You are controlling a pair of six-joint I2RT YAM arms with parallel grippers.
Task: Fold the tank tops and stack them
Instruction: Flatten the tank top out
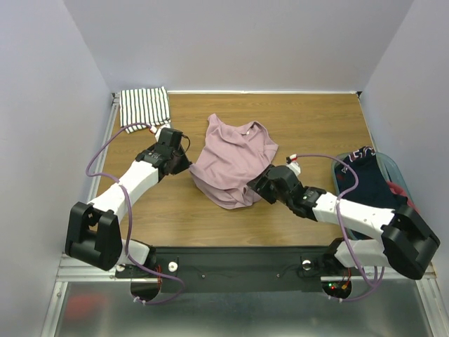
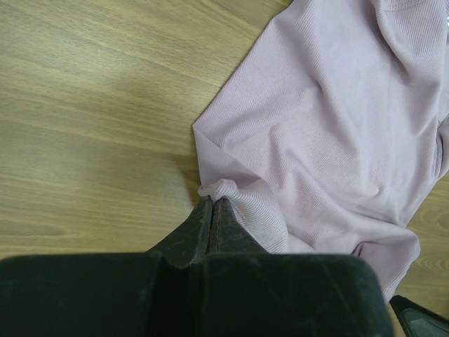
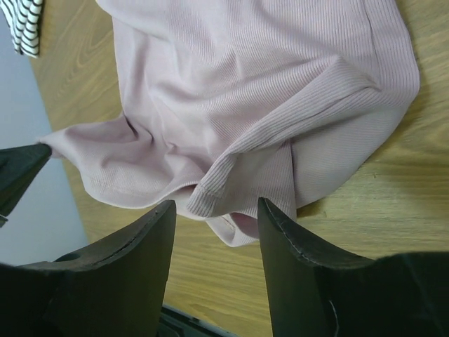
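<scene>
Right, the dusty pink tank top (image 1: 235,160) lies rumpled at the centre of the wooden table (image 1: 316,119), its neckline toward the top of the overhead frame. The left gripper (image 2: 212,205) is clamped tight, its fingers pressed together on a small bunched corner of the pink fabric at the garment's left edge, seen in the lower middle of the left wrist view. Over on the other side, the right gripper (image 3: 216,210) stands with its jaws well apart. The folded ribbed hem of the pink top lies just ahead of and between the two fingers, but nothing is pinched there. Meanwhile the striped tank top (image 1: 144,107) sits as a compact rectangle in the upper left corner of the overhead frame, well apart from the pink one. At the right edge of that frame a basket (image 1: 390,163) holds a dark navy garment (image 1: 365,184) and a red garment (image 1: 401,189).
</scene>
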